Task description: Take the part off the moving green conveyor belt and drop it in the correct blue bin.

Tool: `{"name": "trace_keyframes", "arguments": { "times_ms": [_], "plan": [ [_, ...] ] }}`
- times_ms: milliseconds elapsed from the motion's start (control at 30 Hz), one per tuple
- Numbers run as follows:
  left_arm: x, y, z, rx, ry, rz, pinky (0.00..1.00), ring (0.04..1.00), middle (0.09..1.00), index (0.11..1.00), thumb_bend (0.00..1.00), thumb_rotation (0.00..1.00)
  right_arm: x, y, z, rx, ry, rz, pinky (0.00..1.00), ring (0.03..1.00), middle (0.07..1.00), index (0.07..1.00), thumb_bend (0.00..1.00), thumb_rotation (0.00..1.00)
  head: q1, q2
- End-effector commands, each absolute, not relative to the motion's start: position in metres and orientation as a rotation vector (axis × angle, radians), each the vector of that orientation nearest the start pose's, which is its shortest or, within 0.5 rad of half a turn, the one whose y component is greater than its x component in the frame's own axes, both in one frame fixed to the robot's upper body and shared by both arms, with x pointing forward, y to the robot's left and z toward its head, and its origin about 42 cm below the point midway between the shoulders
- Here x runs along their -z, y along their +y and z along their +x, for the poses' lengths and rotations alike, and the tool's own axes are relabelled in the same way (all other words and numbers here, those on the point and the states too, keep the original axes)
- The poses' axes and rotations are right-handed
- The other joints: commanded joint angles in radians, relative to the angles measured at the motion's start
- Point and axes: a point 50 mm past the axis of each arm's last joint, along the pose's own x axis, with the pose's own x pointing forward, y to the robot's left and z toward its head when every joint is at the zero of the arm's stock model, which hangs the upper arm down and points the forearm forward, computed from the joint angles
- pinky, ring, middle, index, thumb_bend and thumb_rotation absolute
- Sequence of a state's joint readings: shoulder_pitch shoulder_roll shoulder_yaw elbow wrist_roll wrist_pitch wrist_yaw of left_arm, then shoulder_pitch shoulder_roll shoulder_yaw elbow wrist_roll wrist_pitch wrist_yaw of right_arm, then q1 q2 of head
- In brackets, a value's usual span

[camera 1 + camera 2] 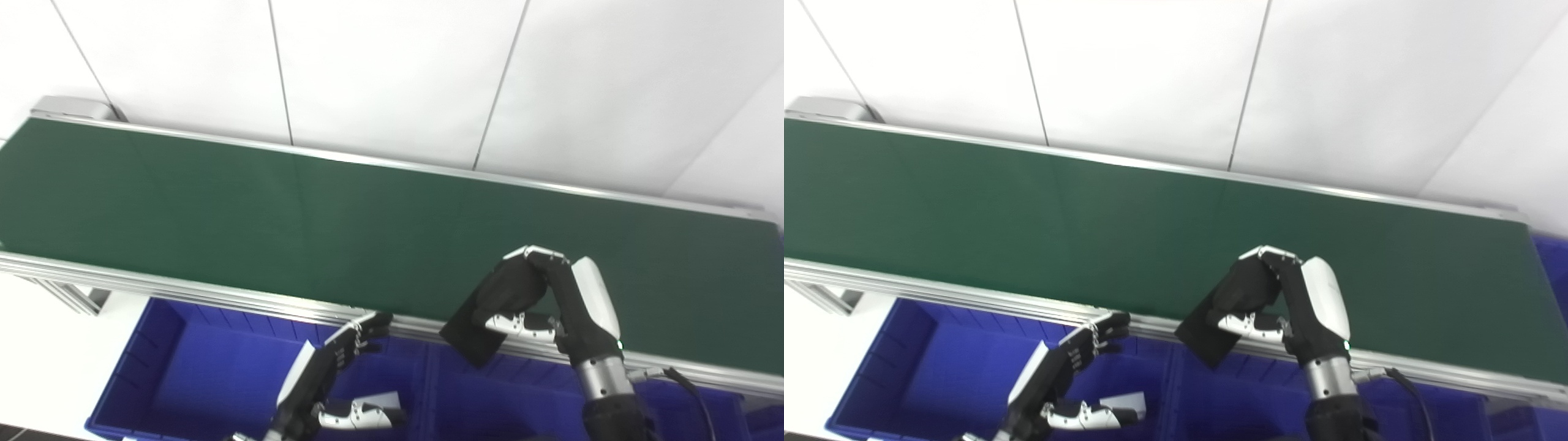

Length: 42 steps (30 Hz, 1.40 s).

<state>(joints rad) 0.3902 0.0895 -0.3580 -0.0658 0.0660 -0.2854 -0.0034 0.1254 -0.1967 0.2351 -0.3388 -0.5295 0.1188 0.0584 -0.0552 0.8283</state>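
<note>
I see bright, even light, with the white wall panels (392,67) nearly washed out. The green conveyor belt (245,214) shows a soft sheen and no hard shadows. Both views are slightly soft and tilted.

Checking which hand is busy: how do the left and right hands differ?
The right hand is shut on a dark flat part at the conveyor belt edge; the left hand holds nothing, fingers apart, lower over the blue bin. Both are black and white.
</note>
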Motion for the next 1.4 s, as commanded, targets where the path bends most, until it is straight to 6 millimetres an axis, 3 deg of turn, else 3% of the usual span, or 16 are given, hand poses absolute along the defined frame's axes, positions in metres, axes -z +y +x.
{"name": "trace_keyframes", "arguments": {
  "times_ms": [0,333,600,767,900,933,967,1067,1167,1367],
  "plan": [
    [-0.061,0.156,0.137,0.302,-0.002,0.007,0.77,0.842,0.870,0.827,0.71,0.05,-0.154,-0.207,0.227,-0.188,-0.223,-0.646,0.36,0.427,0.528,0.483,0.51,0.00,0.000,0.000],
    [-0.067,0.166,0.140,0.301,0.013,0.003,0.74,0.823,0.870,0.818,0.72,0.06,-0.108,-0.220,0.181,-0.212,-0.089,-0.687,0.35,0.415,0.539,0.488,0.51,0.00,-0.032,0.050],
    [-0.073,0.169,0.139,0.294,0.026,0.026,0.78,0.831,0.859,0.818,0.71,0.05,-0.084,-0.230,0.167,-0.252,0.055,-0.756,0.31,0.380,0.475,0.526,0.51,0.00,-0.054,0.086],
    [-0.077,0.170,0.138,0.287,0.027,0.028,0.75,0.815,0.853,0.817,0.71,0.04,-0.076,-0.234,0.165,-0.251,0.116,-0.761,0.39,0.395,0.487,0.546,0.51,0.00,-0.054,0.097],
    [-0.078,0.173,0.138,0.297,0.039,0.044,0.77,0.829,0.868,0.825,0.70,0.04,-0.076,-0.231,0.166,-0.251,0.152,-0.750,0.45,0.416,0.512,0.543,0.51,0.00,-0.057,0.105],
    [-0.079,0.174,0.138,0.299,0.044,0.049,0.77,0.834,0.872,0.829,0.70,0.04,-0.076,-0.230,0.166,-0.252,0.158,-0.750,0.51,0.576,0.668,0.513,0.51,0.09,-0.060,0.106],
    [-0.079,0.174,0.139,0.302,0.046,0.054,0.77,0.834,0.872,0.828,0.70,0.04,-0.075,-0.230,0.166,-0.250,0.163,-0.755,0.56,0.670,0.751,0.643,0.58,0.10,-0.061,0.107],
    [-0.079,0.177,0.140,0.311,0.054,0.059,0.75,0.830,0.870,0.814,0.71,0.03,-0.073,-0.226,0.166,-0.232,0.166,-0.734,0.66,0.783,0.857,0.857,0.71,0.18,-0.067,0.108],
    [-0.078,0.179,0.141,0.318,0.063,0.066,0.74,0.833,0.877,0.811,0.71,0.04,-0.073,-0.222,0.164,-0.213,0.143,-0.687,0.68,0.819,0.903,0.941,0.77,0.27,-0.068,0.107],
    [-0.079,0.182,0.141,0.326,0.090,0.080,0.76,0.849,0.888,0.821,0.71,0.02,-0.074,-0.219,0.155,-0.197,0.102,-0.643,0.76,0.913,0.972,0.993,0.80,0.43,-0.067,0.102]
  ]
}}
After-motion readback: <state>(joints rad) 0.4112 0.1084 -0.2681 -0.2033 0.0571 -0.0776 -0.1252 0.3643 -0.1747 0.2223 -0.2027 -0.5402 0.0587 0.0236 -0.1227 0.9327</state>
